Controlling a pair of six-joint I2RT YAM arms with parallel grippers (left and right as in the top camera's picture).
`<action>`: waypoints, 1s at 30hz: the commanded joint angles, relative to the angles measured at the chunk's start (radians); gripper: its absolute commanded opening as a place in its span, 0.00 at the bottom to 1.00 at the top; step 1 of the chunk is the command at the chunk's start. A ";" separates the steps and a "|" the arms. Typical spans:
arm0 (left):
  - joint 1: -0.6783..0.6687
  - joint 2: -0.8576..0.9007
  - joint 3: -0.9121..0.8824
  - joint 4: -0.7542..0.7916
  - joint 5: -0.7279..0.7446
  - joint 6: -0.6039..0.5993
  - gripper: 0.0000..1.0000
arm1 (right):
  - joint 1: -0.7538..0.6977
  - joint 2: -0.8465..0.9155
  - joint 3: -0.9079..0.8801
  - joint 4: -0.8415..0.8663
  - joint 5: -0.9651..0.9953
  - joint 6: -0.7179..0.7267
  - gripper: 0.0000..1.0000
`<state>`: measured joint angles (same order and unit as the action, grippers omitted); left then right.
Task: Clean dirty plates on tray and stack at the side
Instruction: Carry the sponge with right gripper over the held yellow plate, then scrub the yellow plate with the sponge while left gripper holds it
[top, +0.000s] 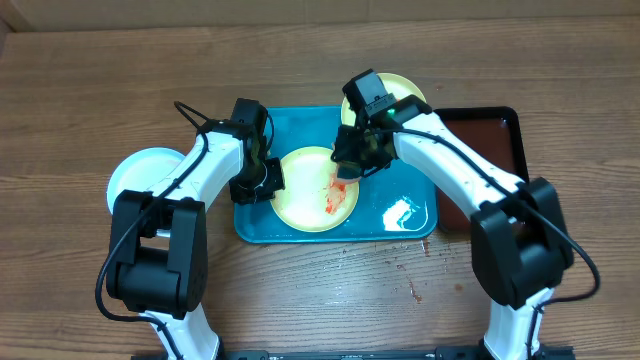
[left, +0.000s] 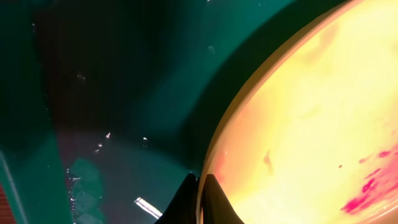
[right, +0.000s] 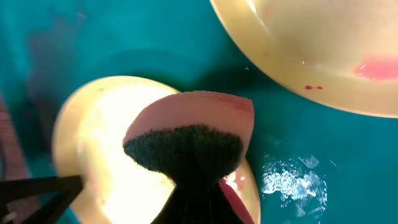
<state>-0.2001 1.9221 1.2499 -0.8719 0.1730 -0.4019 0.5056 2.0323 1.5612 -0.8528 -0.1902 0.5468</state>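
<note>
Currently the wiping step, as I judge it: one plate (top: 305, 190) lies in the middle of the tray (top: 390, 228), with a red smear (top: 340, 196) on its right half.

Left gripper (top: 262, 182) at the plate's left rim. In the left wrist view the two dark fingertips (left: 186, 198) stand close together with the rim between them. They look to be pinching it, steadying the plate.

Right gripper (top: 352, 160) just far of the smear, fingers pressed onto a sponge (right: 193, 118), pink body with a dark scouring face. In the right wrist view the sponge hangs over a plate's face; contact cannot be told.

Other plates: far plate (top: 400, 90) at the tray's far right edge, half hidden by the right gripper; whether it sits fully on the tray is unclear. White plate (top: 135, 175) on the table, left of the tray, under the left arm. No smear on the part that shows.

Dark tray (top: 495, 135) to the right, apart from the work.

Pose: both arms reach from the near edge and bend inward over the tray. The left forearm is low, its wrist turned right toward the plate. The right wrist is pitched steeply down.

Next move, by judgement: press the sponge down and sweep across the smear while the left pinch keeps the plate from sliding. Firm, flat contact is needed.
</note>
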 joint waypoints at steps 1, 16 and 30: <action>0.006 0.018 0.009 -0.001 0.019 -0.026 0.04 | 0.006 0.024 -0.003 0.000 0.010 0.008 0.04; 0.056 0.018 0.009 -0.002 0.008 -0.029 0.04 | 0.076 0.079 -0.003 0.005 0.011 0.008 0.04; 0.056 0.018 0.009 -0.002 0.008 -0.029 0.04 | 0.090 0.137 -0.003 0.024 -0.052 0.038 0.04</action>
<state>-0.1505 1.9232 1.2499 -0.8745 0.1841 -0.4133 0.5850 2.1407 1.5612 -0.8345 -0.1852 0.6064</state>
